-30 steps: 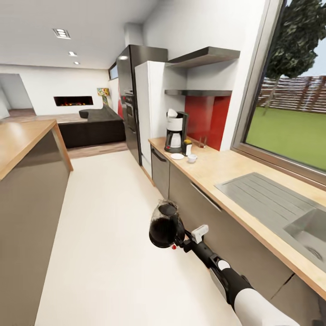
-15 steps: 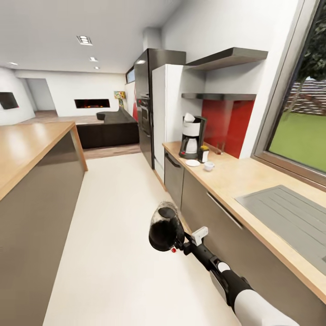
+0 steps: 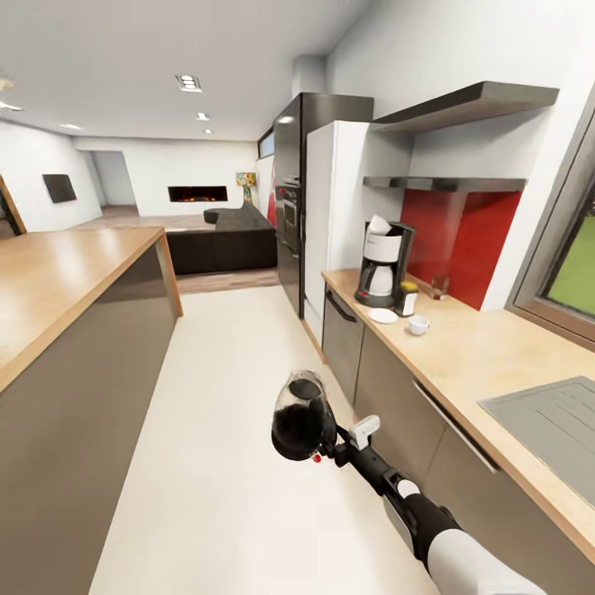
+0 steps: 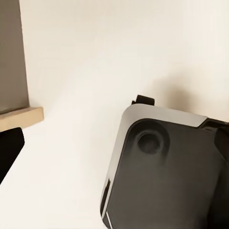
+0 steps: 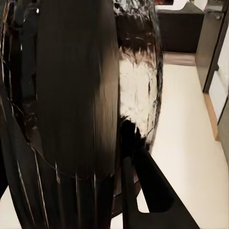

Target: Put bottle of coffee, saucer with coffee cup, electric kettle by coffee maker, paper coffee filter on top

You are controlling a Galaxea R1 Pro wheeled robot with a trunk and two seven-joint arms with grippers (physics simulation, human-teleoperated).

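1. Nearest the robot, the right gripper is pinching the electric kettle by its handle side and carrying it out over the white floor, left of the grey cabinet fronts. In the right wrist view the kettle's dark body is sitting right against the camera.
2. The left gripper's state I cannot tell; the left wrist view is looking down at a dark rounded housing above the floor.
3. On the left, the pale wooden island is running alongside the aisle.
4. On the right, the kitchen countertop is stretching away past a grey sink drainer.
5. Farther along it, the coffee cup is standing directly on the counter, just right of the saucer, not on it.
6. Behind the saucer, the coffee maker is carrying the paper coffee filter on top, with the bottle of coffee just to its right.
7. Above, the 2 black kitchen shelves are hanging against the wall.
8. Risks as I judge them: the kettle is hanging out from the grip, so a sharp base turn could be swinging it loose or into the cabinets; setting it down in that crowded cluster could be knocking the cup or jar over.
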